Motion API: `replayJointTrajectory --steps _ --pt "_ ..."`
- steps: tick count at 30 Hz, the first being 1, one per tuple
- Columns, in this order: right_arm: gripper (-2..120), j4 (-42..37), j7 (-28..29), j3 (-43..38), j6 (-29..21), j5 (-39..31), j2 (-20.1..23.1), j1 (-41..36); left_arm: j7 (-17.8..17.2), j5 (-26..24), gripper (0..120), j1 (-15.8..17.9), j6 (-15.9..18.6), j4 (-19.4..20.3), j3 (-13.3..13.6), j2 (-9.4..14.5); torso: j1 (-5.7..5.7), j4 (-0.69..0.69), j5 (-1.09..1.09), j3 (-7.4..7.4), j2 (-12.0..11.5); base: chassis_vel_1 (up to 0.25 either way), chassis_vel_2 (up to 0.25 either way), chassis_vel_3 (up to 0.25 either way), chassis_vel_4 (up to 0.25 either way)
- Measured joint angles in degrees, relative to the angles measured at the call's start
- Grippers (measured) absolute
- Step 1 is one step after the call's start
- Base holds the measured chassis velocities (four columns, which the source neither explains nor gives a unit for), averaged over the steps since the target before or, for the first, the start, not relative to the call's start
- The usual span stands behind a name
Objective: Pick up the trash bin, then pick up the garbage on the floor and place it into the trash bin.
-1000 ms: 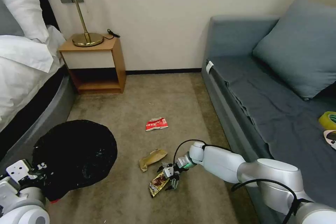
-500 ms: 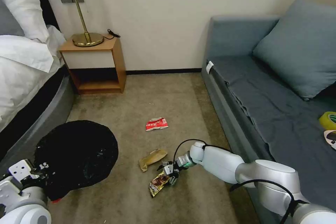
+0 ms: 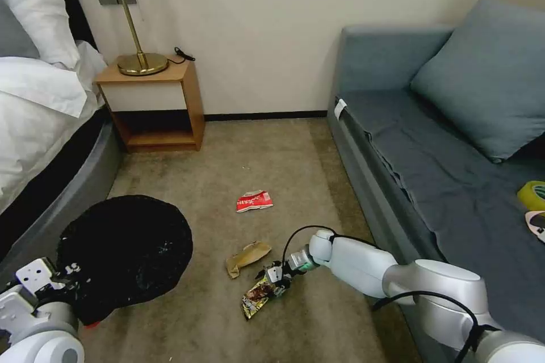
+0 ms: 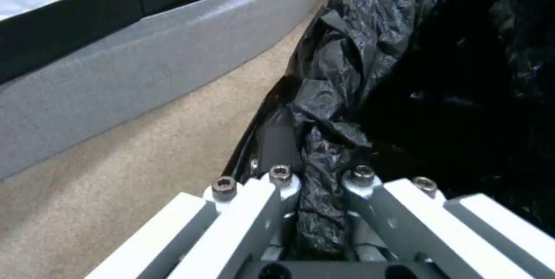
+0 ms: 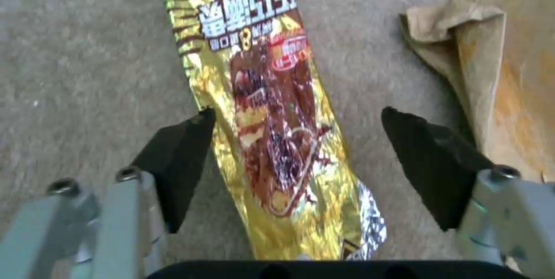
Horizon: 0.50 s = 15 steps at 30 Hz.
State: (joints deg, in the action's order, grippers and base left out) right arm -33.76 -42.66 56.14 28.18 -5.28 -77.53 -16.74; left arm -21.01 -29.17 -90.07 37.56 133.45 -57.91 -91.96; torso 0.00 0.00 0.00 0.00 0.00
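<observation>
- Carpet floor (image 3: 267,153) lies open mid-frame; sofa (image 3: 431,170) edges right, bed (image 3: 51,142) left
- Right gripper (image 5: 301,157) spread astride gold wrapper (image 5: 272,109); brown paper wrapper (image 3: 247,257) just beside
- Left gripper (image 4: 321,183) clamps trash bin (image 3: 128,249) rim, lower left

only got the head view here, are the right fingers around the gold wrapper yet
Observer: Yes. In the right wrist view the right gripper is open, with the gold wrapper lying flat between its fingers.
Operator: is the left one really holding the bin
Observer: The left wrist view shows the left gripper shut on the bin's black bag at the rim.
Operator: anything close to the right fingers
Observer: The brown wrapper lies just beside one finger, apart from the gold one.
</observation>
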Motion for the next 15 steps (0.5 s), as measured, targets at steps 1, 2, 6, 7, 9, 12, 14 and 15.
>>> replayJointTrajectory --steps 1,2,6,7,9,12,14,15 --pt "80 0.1 0.0 0.0 0.0 0.1 0.0 0.0 0.0 0.0 3 0.0 0.0 0.0 0.1 0.0 0.00 0.00 0.00 0.00 0.0 0.000 0.000 0.000 0.000" --pt "83 0.6 0.0 -0.2 0.0 0.4 -0.1 0.0 0.0 0.1 3 0.0 0.0 0.0 0.2 0.0 0.00 0.00 0.00 0.00 0.0 0.000 0.000 0.000 0.000" --pt "84 2.0 0.0 -1.3 0.1 1.5 -0.8 -0.1 0.0 0.2 3 0.0 0.0 0.0 0.3 0.0 0.00 0.00 0.00 0.00 0.0 0.000 0.000 0.000 0.000" --pt "84 2.6 0.0 -1.7 0.2 1.9 -1.0 -0.2 0.0 0.2 3 0.0 0.0 0.0 0.3 0.0 0.00 0.00 0.00 0.00 0.0 0.000 0.000 0.000 0.000" --pt "83 2.9 -0.1 -2.1 0.4 2.2 -1.2 -0.2 0.0 0.2 3 0.0 0.0 0.0 0.3 0.0 0.00 0.00 0.00 0.00 0.0 0.000 0.000 0.000 0.000" --pt "81 3.2 -0.4 -2.6 0.7 2.6 -1.3 -0.2 0.0 0.3 3 -0.1 -0.1 0.0 0.3 -0.1 0.00 0.00 0.00 0.00 0.0 0.000 0.000 0.000 0.000" --pt "80 3.2 -0.4 -2.7 0.7 2.7 -1.2 -0.2 0.0 0.4 3 -0.1 -0.2 -0.1 0.4 -0.1 0.00 0.00 0.00 0.00 0.0 0.000 0.000 0.000 0.000" --pt "80 3.2 -0.5 -2.7 0.7 2.8 -1.2 -0.2 0.0 0.4 3 -0.1 -0.2 -0.1 0.4 -0.1 0.00 0.00 0.00 0.00 0.0 0.000 0.000 0.000 0.000"
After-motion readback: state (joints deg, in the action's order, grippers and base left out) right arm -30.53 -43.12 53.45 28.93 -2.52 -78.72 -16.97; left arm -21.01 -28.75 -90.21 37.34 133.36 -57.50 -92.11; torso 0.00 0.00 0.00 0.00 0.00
